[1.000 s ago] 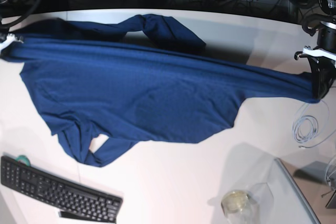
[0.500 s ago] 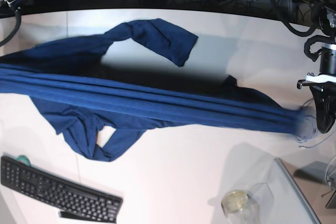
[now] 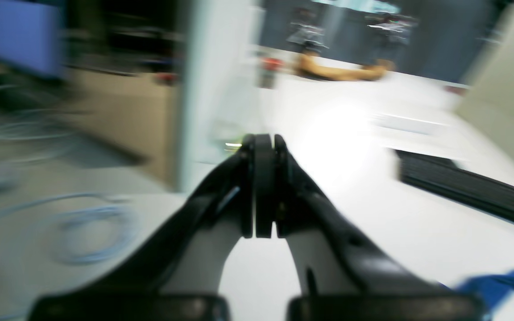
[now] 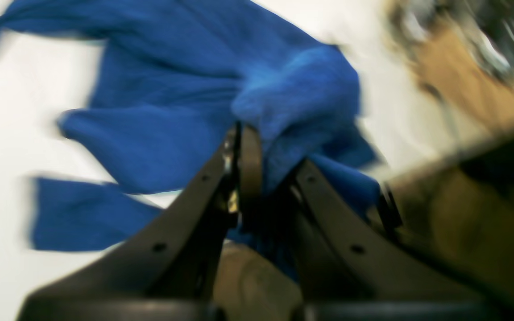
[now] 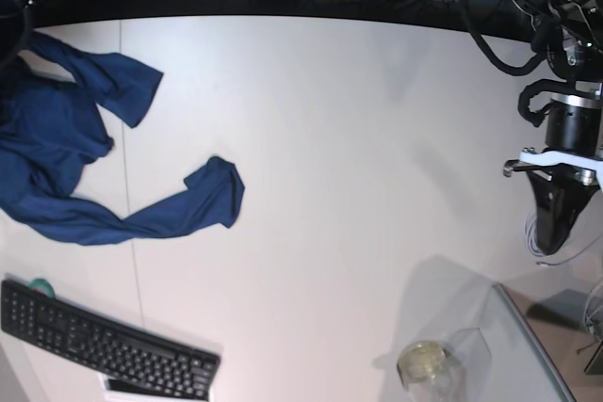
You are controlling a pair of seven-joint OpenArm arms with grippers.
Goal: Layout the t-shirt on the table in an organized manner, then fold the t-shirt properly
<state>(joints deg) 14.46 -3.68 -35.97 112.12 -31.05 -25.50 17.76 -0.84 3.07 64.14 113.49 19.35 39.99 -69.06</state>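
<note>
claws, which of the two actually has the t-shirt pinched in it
The right claw, on the base view's left: navy t-shirt fabric is bunched between its fingers. The left claw is shut on nothing, with bare table beyond it.

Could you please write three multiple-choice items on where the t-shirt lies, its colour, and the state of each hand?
1. In the base view, where does the t-shirt lie on the table?
A. that view's left side
B. the centre
C. beside the coiled cable

2. What colour is the t-shirt?
A. red
B. navy blue
C. white

3. Which hand grips cloth?
A. left hand
B. right hand
C. both

Answers: 1 A, the cloth is bunched at that edge above the keyboard. 2 B, plain blue in every view. 3 B, fabric is pinched between its fingers; the left hand is shut on nothing.
</note>
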